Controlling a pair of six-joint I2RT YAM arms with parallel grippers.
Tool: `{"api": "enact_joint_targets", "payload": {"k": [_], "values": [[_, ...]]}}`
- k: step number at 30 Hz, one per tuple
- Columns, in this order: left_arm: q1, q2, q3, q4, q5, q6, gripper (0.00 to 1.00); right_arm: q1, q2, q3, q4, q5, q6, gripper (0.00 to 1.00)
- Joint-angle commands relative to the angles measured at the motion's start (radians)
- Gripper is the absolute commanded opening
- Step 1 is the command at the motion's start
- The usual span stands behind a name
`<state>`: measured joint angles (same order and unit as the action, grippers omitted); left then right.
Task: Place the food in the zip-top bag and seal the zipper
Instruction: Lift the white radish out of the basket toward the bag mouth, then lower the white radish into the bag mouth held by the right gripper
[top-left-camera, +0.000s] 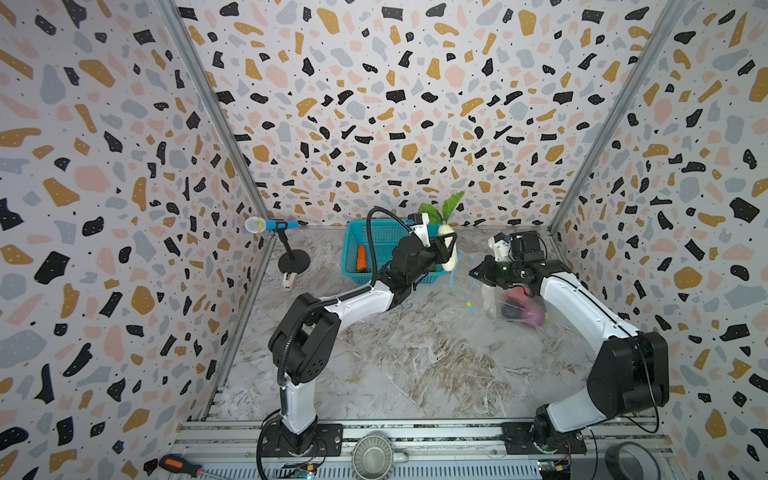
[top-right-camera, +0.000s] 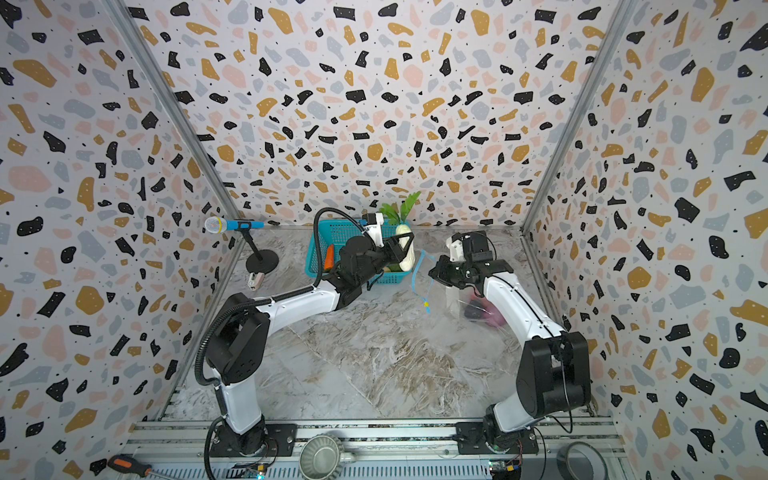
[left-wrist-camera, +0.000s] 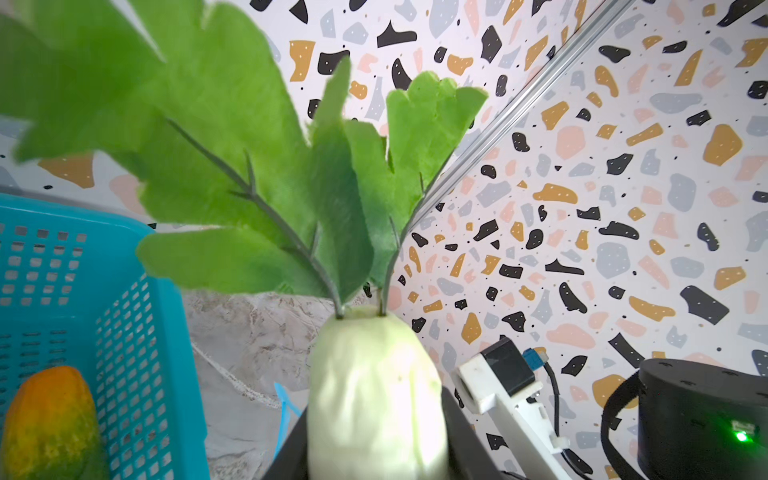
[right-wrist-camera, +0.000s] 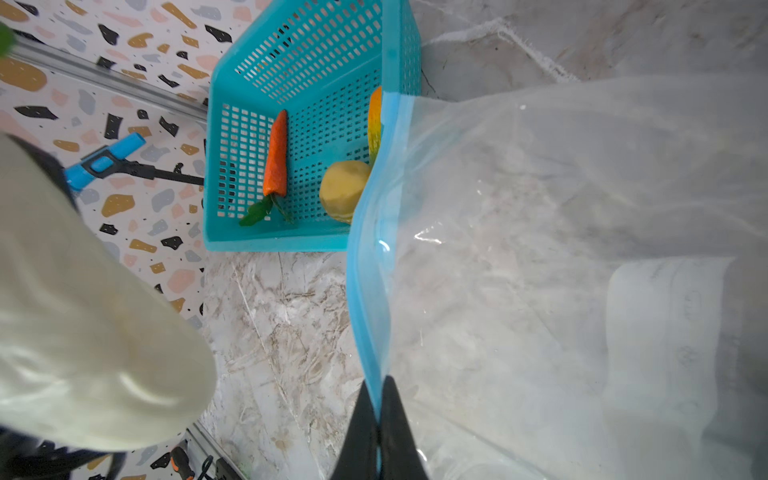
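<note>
My left gripper (top-left-camera: 448, 246) is shut on the white radish (top-left-camera: 450, 254), held upright above the basket's right end, its green leaves (top-left-camera: 442, 207) pointing up. In the left wrist view the radish (left-wrist-camera: 374, 395) sits between the dark fingers (left-wrist-camera: 461, 432). My right gripper (right-wrist-camera: 377, 399) is shut on the zipper (right-wrist-camera: 370, 266), the light blue strip of the zip-top bag (right-wrist-camera: 540, 208), and holds that edge lifted. In both top views the bag (top-left-camera: 494, 303) hangs to the table with red, dark and purple food (top-left-camera: 521, 309) inside. A yellow slider (top-left-camera: 468, 306) hangs on the strip.
A teal mesh basket (top-left-camera: 353, 249) at the back holds a carrot (right-wrist-camera: 277, 156), a potato (right-wrist-camera: 343, 189) and an orange-yellow vegetable (right-wrist-camera: 374, 124). A microphone on a stand (top-left-camera: 270, 225) is at the back left. A screwdriver (top-left-camera: 178, 463), metal mould (top-left-camera: 372, 455) and tape roll (top-left-camera: 631, 459) lie along the front rail.
</note>
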<state>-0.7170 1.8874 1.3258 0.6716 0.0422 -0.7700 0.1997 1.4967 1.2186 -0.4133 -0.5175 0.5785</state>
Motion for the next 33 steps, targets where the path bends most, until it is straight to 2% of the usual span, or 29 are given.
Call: {"api": "enact_joint_targets", "payload": {"k": [1,13,22,27,33], "values": [[-0.025,0.003,-0.019,0.187,-0.068,-0.012,0.2,-0.021,-0.057,-0.001,0.022,-0.059,0.022,0.0],[-0.088,0.14,0.008,0.38,-0.155,0.016,0.2,-0.072,-0.105,-0.018,0.025,-0.119,0.037,0.0],[-0.138,0.188,-0.047,0.597,-0.245,0.128,0.19,-0.091,-0.115,-0.019,0.039,-0.15,0.054,0.0],[-0.168,0.199,-0.061,0.66,-0.273,0.203,0.2,-0.097,-0.111,-0.009,0.039,-0.164,0.057,0.0],[-0.18,0.23,-0.052,0.684,-0.267,0.221,0.23,-0.104,-0.12,-0.008,0.041,-0.171,0.064,0.0]]}}
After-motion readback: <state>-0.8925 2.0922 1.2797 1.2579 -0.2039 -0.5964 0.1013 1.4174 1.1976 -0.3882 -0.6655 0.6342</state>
